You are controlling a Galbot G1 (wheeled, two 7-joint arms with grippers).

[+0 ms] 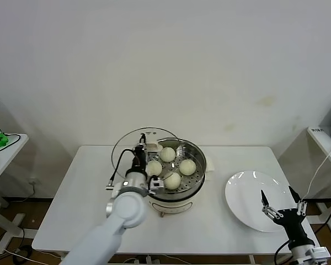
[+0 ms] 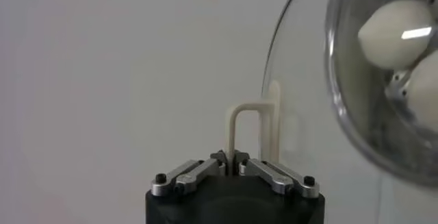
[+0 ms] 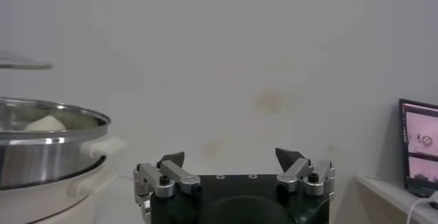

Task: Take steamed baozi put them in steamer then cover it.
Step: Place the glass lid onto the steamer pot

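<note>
So the left gripper [image 2: 233, 155] has its fingers [image 2: 198, 172] pinched tight on the cream rectangular handle [image 2: 252, 131] of the round clear glass lid with a metal rim [image 1: 144, 144]. In the left wrist view the handle loop sits right between the tips. The lid hangs above the counter, tilted, over the steamer's edge on the side nearer the counter's left edge, so it isn't seated on the pot and most of the pot's mouth is uncovered.

Under and beside it sits the round shiny steel steamer with the white base [image 1: 196, 178], about mid-counter, nearer the back edge than the front. Four small round cream-white baozi [image 1: 172, 180] rest on the perforated tray inside, bunched close together, and two of them show through the lid's glass in the left wrist view [image 2: 395, 32]. The left arm reaches in from the front-left corner of the white counter [image 1: 71, 204].

Over on the other side, the right gripper [image 1: 280, 202] hovers with its fingers [image 3: 171, 159] spread wide and nothing between them. It's near the front-right corner, over the front edge of a flat round white plate [image 1: 245, 190] that lies near the right edge, well apart from the steamer. From the right wrist view you can catch the steamer's steel wall [image 3: 37, 153] and one baozi peeking over the rim.
</note>
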